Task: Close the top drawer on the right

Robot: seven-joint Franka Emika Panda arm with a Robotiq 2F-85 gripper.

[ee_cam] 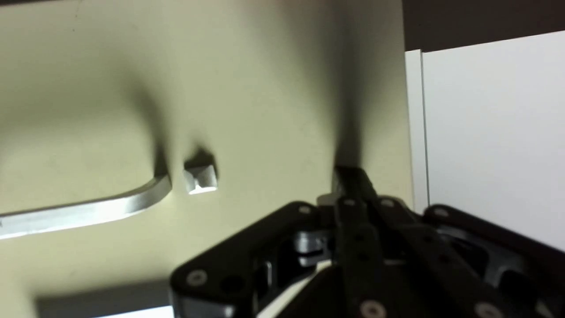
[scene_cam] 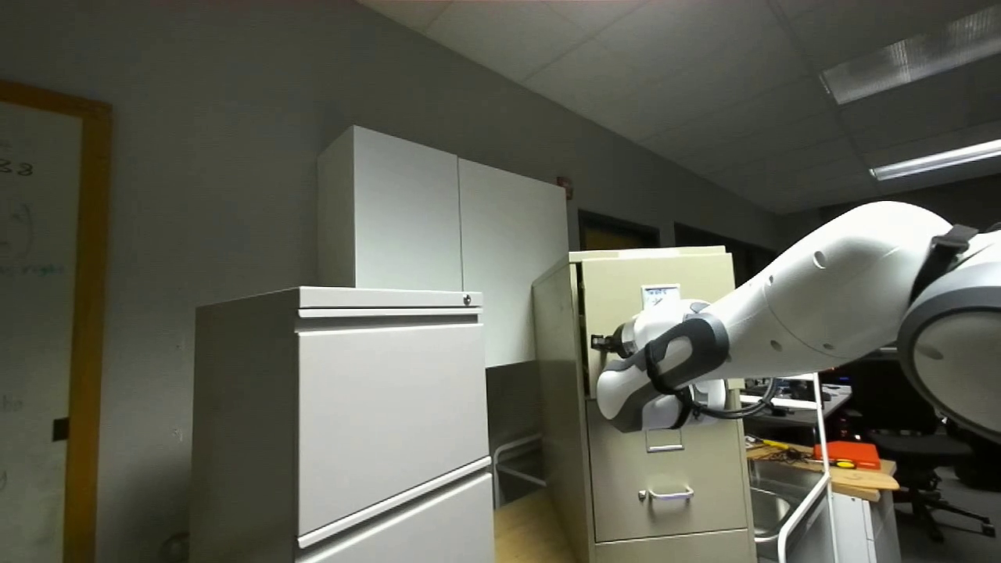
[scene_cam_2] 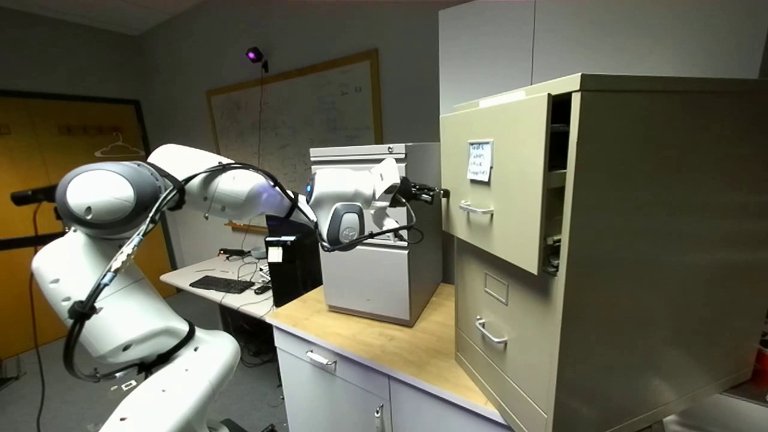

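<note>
The top drawer (scene_cam_2: 516, 138) of the beige filing cabinet stands partly out. A dark gap shows between its front and the cabinet body in both exterior views. Its cream front carries a white label (scene_cam_2: 480, 161) and a silver handle (scene_cam_2: 476, 208). My gripper (scene_cam_2: 444, 193) is at the front's edge on the side facing the grey cabinet. In the wrist view the gripper (ee_cam: 351, 174) has its fingers together with nothing between them. The tips meet their own shadow on the drawer front (ee_cam: 265, 110), touching it or very close. The handle (ee_cam: 88, 214) lies off to the left.
A grey cabinet (scene_cam_2: 366, 282) stands on the wooden counter (scene_cam_2: 444, 354) beside the filing cabinet (scene_cam_2: 648, 252). Below the top drawer is a lower drawer (scene_cam_2: 510, 318) with its own handle. White wall cupboards (scene_cam: 407, 211) hang behind.
</note>
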